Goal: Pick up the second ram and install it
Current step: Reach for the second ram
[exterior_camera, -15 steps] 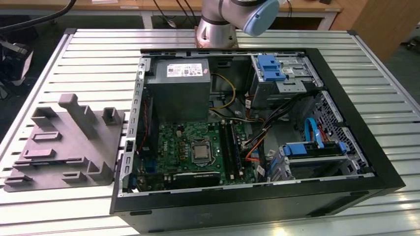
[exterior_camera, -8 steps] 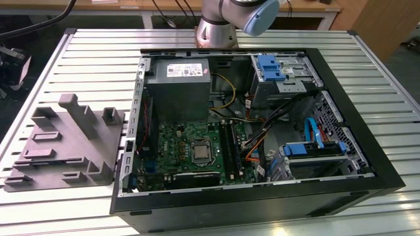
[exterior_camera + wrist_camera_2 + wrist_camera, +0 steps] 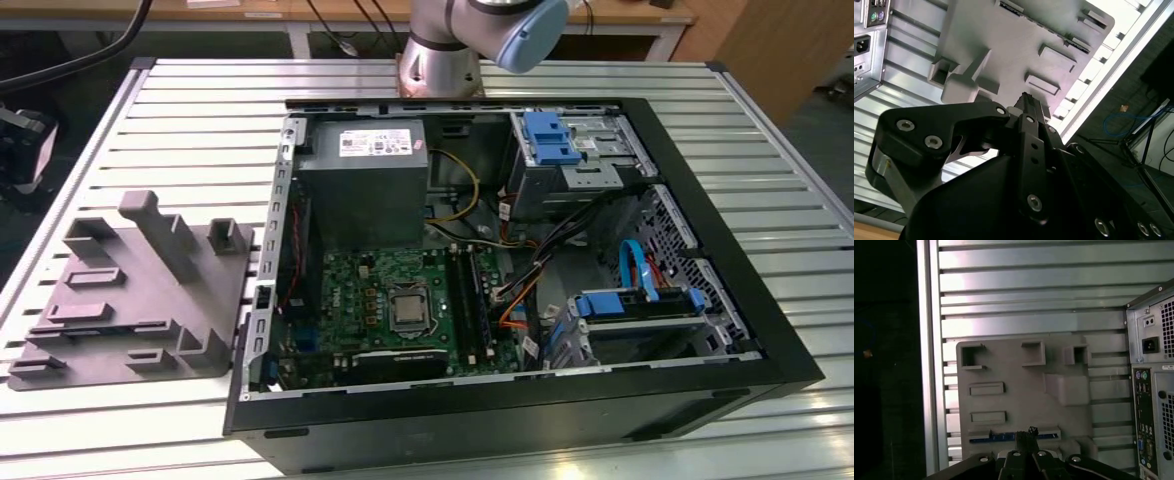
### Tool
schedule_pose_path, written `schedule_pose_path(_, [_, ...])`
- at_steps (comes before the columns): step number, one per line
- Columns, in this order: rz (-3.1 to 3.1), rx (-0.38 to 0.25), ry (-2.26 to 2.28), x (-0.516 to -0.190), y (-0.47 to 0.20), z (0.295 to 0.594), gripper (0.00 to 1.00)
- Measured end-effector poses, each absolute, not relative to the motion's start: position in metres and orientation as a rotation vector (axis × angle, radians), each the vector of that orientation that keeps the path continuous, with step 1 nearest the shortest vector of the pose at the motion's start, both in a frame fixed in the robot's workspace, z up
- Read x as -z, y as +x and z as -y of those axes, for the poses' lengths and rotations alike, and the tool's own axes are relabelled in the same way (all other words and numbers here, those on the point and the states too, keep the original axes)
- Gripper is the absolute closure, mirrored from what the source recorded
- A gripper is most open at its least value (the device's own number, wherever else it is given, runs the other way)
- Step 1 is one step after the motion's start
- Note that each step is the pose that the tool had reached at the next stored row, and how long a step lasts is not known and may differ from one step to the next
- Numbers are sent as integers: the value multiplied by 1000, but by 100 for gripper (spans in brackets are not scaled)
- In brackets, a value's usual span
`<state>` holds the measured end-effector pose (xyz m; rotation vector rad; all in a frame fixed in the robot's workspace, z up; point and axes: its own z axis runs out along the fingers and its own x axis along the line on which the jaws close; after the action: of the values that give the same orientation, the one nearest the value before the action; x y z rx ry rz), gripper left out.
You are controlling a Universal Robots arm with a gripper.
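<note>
Second ram [image 3: 991,438], a long thin flat bluish memory stick, is sitting in the long slot of a grey plastic fixture plate [image 3: 1019,390], at the plate's edge opposite its row of three square pockets. Only a thin blue strip is showing betw. the slot walls. Its long axis is running along that plate edge, parallel w/ the slats of the silver slatted aluminium table [image 3: 1029,290].

Black robot gripper [image 3: 1029,434] is hanging over the plate, lining up w/ approx. the mid-length of the second ram in the first wrist view. In the second wrist view the gripper [image 3: 1026,102] is looking apart from the plate, so prob. no contact. That's a judgement; the gap isn't clear. Jaw state: closed.

Room: the plate [image 3: 134,290] is lying near the table edge at the exterior view's left, w/ the table's side rail [image 3: 929,365] just beside it. Black open PC tower case [image 3: 534,400] is lying on its side mid-table, near the plate's other side, w/ a narrow strip of bare slats betw. them. On the plate, two short raised slots [image 3: 986,388] and a grey block [image 3: 1066,387] are standing beside the ram slot but not over it, so space above the stick is looking free.

Inside the case, long black slot rails [image 3: 463,290] on the green motherboard [image 3: 360,290] are running across the slats, i.e. approx. crosswise to the stick's axis.
</note>
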<state>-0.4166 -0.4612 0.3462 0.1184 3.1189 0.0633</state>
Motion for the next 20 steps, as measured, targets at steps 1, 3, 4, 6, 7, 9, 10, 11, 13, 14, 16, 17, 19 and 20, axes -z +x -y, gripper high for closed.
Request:
schedule_pose_path(1, [-3119, -63, 118, -346, -417, 462, 90])
schedule_pose_path(3, [-3119, -63, 118, -344, -418, 464, 90])
schedule_pose_path(4, [-3119, -63, 118, -344, -418, 465, 90])
schedule_pose_path(6, [-3119, -63, 118, -342, -419, 467, 90])
schedule_pose_path(7, [-3119, -63, 118, -342, -420, 468, 90])
schedule_pose_path(9, [-3119, -63, 118, -340, -421, 470, 90])
schedule_pose_path(10, [-3120, -63, 118, -339, -421, 471, 90])
schedule_pose_path(11, [-3120, -63, 118, -338, -421, 472, 90])
schedule_pose_path(13, [-3121, -63, 119, -335, -422, 474, 90])
schedule_pose_path(14, [-3122, -63, 119, -334, -422, 476, 90])
schedule_pose_path(16, [-3122, -63, 119, -331, -422, 478, 90])
schedule_pose_path(17, [-3123, -63, 119, -330, -423, 479, 90])
schedule_pose_path(19, [-3123, -63, 119, -328, -423, 480, 90])
schedule_pose_path(20, [-3123, -62, 119, -329, -423, 480, 90])
